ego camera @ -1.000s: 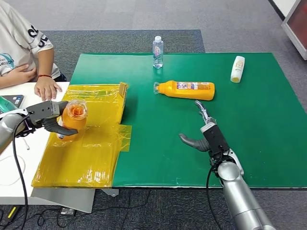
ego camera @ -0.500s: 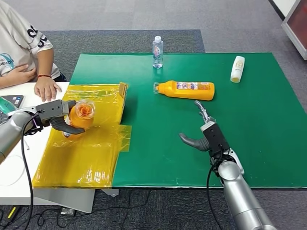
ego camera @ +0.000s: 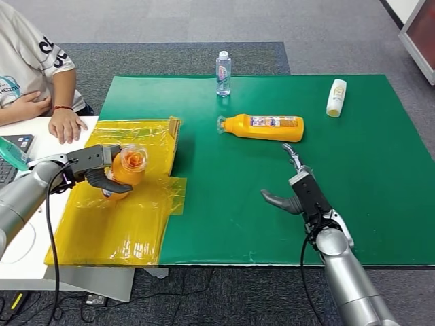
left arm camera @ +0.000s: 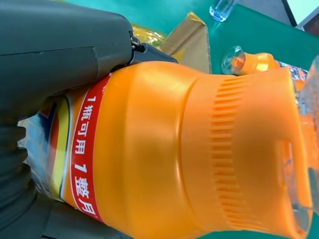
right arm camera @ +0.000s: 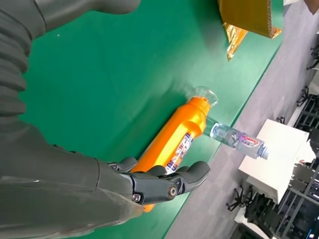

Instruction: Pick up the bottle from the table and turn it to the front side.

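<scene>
Head view: left hand (ego camera: 100, 170) grips an orange plastic bottle with a clear cap (ego camera: 128, 166), held above the crinkled yellow plastic sheet (ego camera: 123, 217) at the left of the desk, cap end facing the camera. Left wrist view shows the same bottle's red label band under the thumb. Right hand (ego camera: 295, 190) holds nothing, fingers spread, hovering over the green desk mat (ego camera: 369, 170) near the front edge.

Orange bottles: two. The second, a long orange bottle with a printed label (ego camera: 264, 127), lies on its side just beyond the right hand. One small clear water bottle (ego camera: 223, 73) stands at the far edge. One white tube-shaped bottle (ego camera: 336, 98) lies far right.

A person's hand (ego camera: 66, 125) rests on the white desk (ego camera: 15, 261), far left.
</scene>
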